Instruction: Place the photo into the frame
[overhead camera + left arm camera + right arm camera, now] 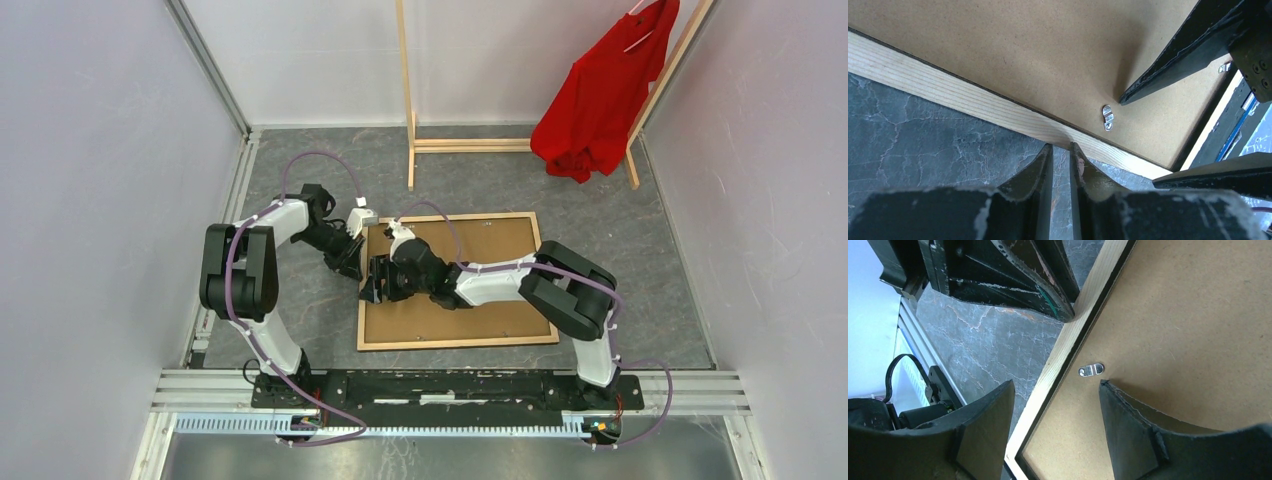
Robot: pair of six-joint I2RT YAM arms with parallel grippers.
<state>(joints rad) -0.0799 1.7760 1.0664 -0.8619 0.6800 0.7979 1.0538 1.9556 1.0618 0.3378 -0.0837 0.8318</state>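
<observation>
The frame lies face down on the grey table, its light wood back up, with the brown backing board inside it. The photo is hidden. My left gripper is nearly shut and empty, its tips against the outer edge of the frame's left rail. My right gripper is open and straddles that rail, one finger over the table, the other over the board just below a small metal turn clip. The clip also shows in the left wrist view.
A wooden clothes rack with a red shirt stands at the back. Grey enclosure walls close in left and right. The arms' mounting rail runs along the near edge. A second clip sits near the board's far corner.
</observation>
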